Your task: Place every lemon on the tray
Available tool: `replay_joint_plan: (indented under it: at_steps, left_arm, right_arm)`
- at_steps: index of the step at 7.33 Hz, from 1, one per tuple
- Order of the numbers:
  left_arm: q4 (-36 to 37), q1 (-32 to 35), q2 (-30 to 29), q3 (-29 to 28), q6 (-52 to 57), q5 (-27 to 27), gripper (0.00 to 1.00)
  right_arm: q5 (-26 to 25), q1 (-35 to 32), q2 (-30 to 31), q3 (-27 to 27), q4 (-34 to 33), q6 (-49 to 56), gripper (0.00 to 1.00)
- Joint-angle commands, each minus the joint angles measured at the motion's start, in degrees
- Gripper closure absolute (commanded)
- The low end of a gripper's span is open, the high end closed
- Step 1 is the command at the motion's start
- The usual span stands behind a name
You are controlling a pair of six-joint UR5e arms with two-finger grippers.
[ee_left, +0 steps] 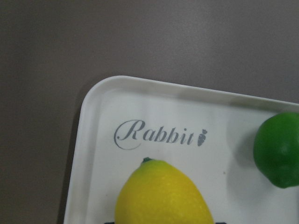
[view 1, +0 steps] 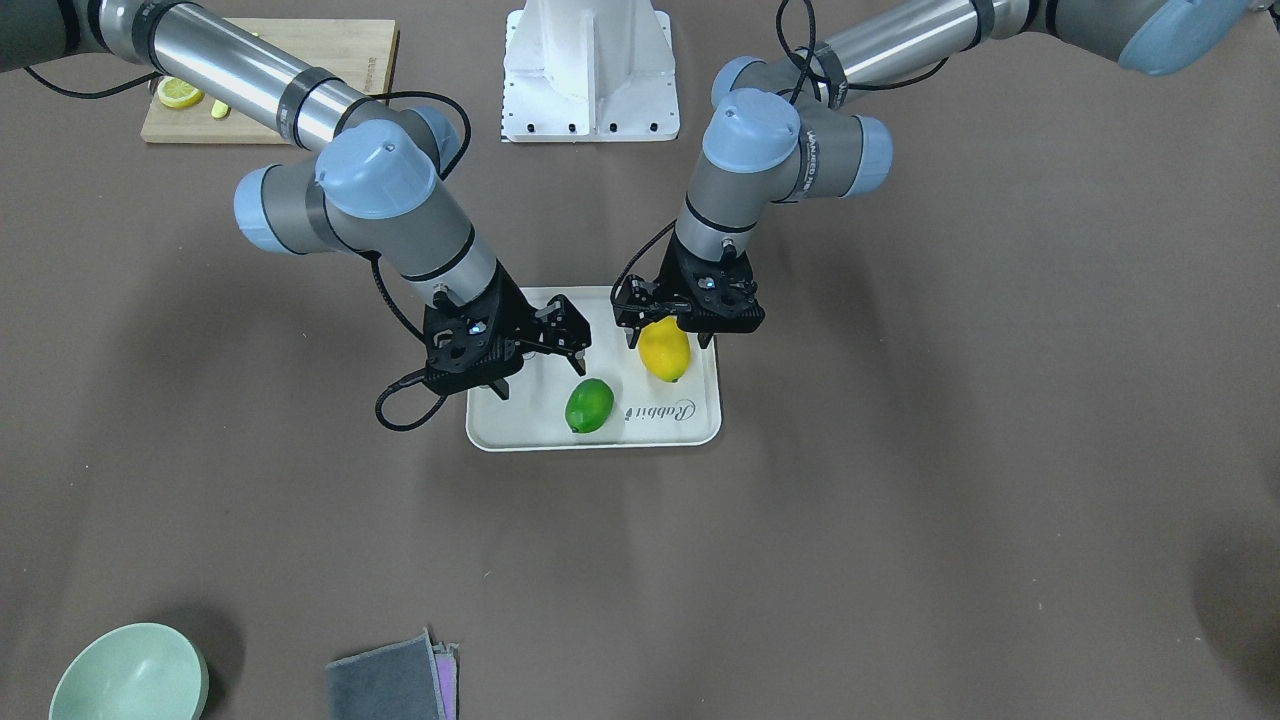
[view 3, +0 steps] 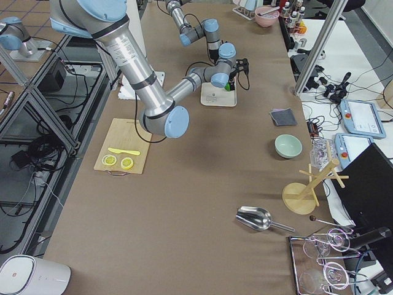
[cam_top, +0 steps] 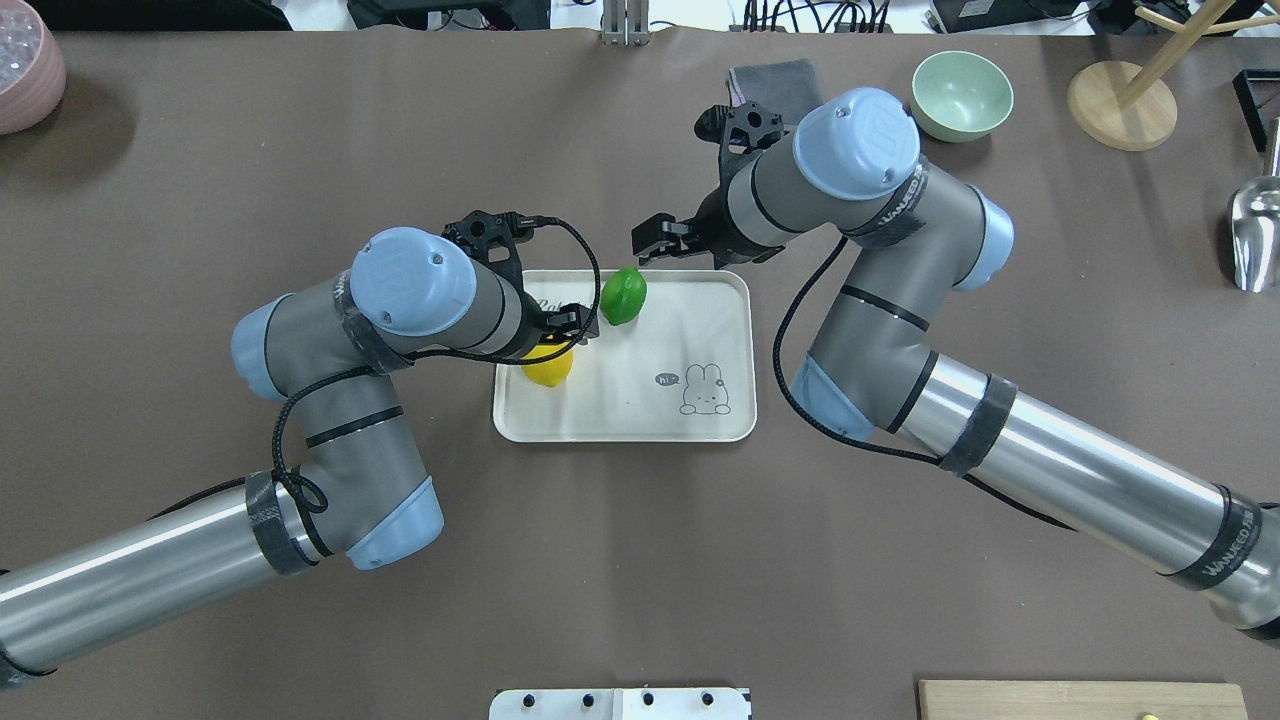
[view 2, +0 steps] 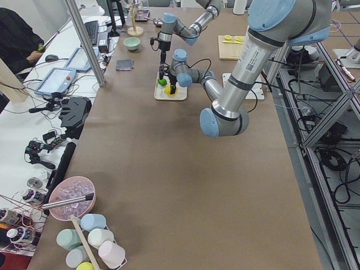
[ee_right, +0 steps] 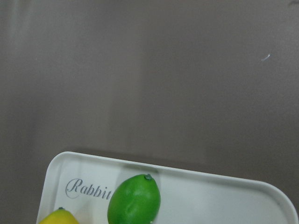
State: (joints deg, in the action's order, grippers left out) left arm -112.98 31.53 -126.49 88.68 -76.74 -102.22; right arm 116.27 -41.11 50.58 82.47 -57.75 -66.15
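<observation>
Tray (view 1: pixel 520 422) with yellow lemon (view 1: pixel 664 350); green lemon (view 1: pixel 589 405) alongside

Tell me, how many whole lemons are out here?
2. The yellow lemon lies on the cream tray near its Rabbit lettering. The green lemon lies on the same tray beside it, not touching. None shows elsewhere, though the arms hide some table.

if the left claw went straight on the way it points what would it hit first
The bright yellow oval lemon, lying on the cream-white rectangular tray. It sits right beneath the left claw, whose fingers seem to flank its top. The gap between them is hard to judge.
</observation>
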Motion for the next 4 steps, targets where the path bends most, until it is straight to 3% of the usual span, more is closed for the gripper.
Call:
replay_joint_plan:
  at_steps: [1,2,4]
  left_arm:
    - [7.2,4.0,0.5,4.9,11.9,-0.3,0.02]
    - [9.9,7.7,3.2,9.5,19.1,-0.3,0.02]
    - [8.3,13.7,10.5,16.0,21.8,-0.6,0.02]
  right_arm:
    - [5.2,-7.2,0.4,0.7,-4.9,2.1,0.00]
    - [5.8,-10.7,3.1,2.4,-5.1,7.2,0.00]
    - [10.6,-16.6,10.6,6.3,-4.3,18.5,0.00]
